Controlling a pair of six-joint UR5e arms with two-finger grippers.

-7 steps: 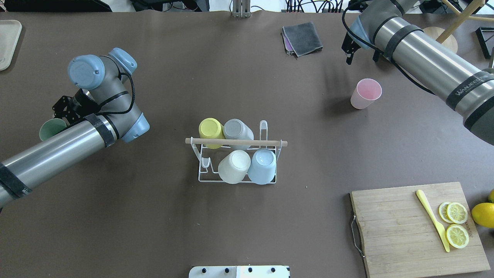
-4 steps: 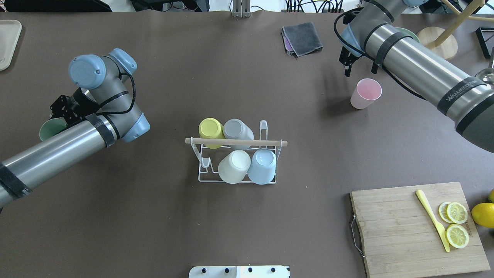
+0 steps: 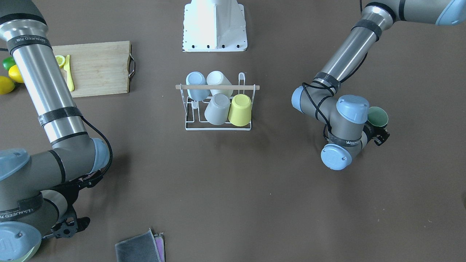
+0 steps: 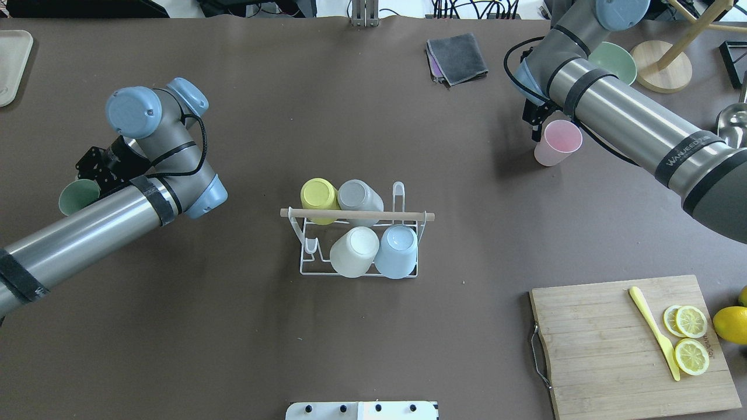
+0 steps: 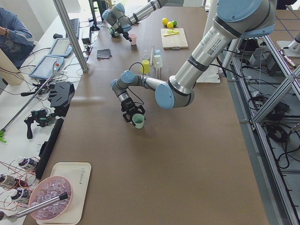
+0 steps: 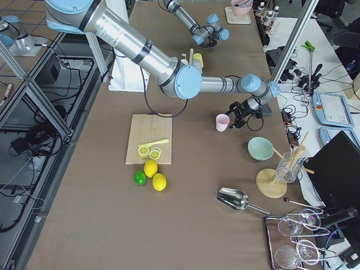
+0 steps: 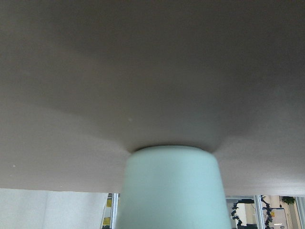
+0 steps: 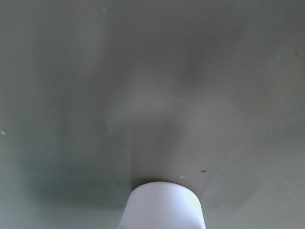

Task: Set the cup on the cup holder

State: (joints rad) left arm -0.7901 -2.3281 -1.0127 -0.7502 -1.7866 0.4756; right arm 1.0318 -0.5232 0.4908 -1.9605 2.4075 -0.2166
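We find four cups (image 4: 354, 251) on the cup holder (image 4: 356, 214); green cup (image 4: 76, 197) and pink cup (image 4: 557, 143) remain unplaced. Left gripper (image 4: 90, 178) and right gripper (image 4: 540, 125) sit beside them, both open.

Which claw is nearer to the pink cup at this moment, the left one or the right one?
Right. The right claw is at the pink cup's rim, on its far side. The left claw is far across the table, at the green cup.
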